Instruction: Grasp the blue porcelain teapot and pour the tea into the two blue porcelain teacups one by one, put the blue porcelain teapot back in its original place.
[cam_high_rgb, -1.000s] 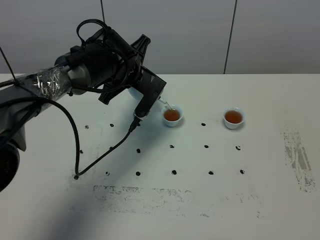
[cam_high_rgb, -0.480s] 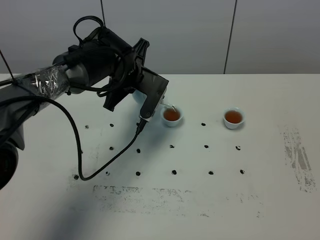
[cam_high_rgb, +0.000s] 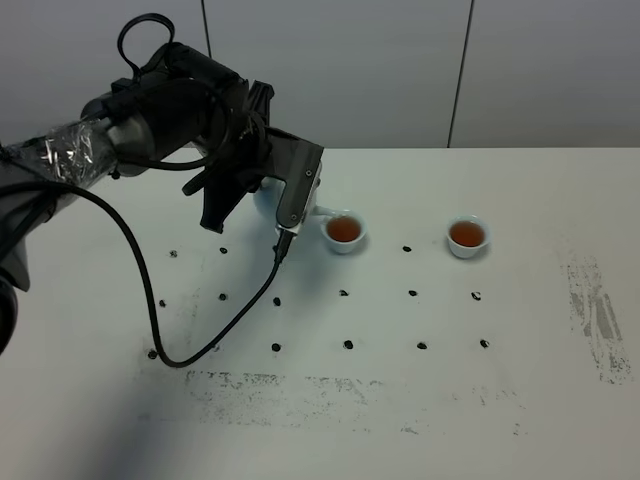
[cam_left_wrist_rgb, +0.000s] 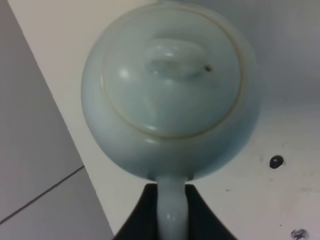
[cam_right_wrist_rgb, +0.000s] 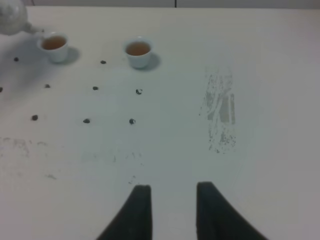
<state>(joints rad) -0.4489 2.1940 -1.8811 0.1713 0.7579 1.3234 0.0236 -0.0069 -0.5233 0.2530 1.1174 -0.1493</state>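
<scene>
The blue porcelain teapot (cam_left_wrist_rgb: 172, 95) fills the left wrist view, seen from above, still tipped, with its knobbed lid on. My left gripper (cam_left_wrist_rgb: 171, 207) is shut on its loop handle. In the high view the arm hides most of the pot (cam_high_rgb: 264, 192); its spout tip and parts of its pale body show, just left of the left cup. I cannot tell whether the pot rests on the table. The two blue porcelain teacups, left (cam_high_rgb: 343, 230) and right (cam_high_rgb: 467, 236), both hold brown tea. My right gripper (cam_right_wrist_rgb: 172, 202) is open and empty, over the table, far from the cups (cam_right_wrist_rgb: 54, 46) (cam_right_wrist_rgb: 138, 51).
A black cable (cam_high_rgb: 200, 335) loops from the left arm across the table in front of it. Rows of small black dots (cam_high_rgb: 413, 294) mark the white table. A scuffed grey patch (cam_high_rgb: 595, 310) lies at the right, another along the front (cam_high_rgb: 300, 385).
The left arm has drawn back to the left and turned the teapot partway back upright. The spout is still at the rim of the left cup. The right gripper is not shown earlier.
</scene>
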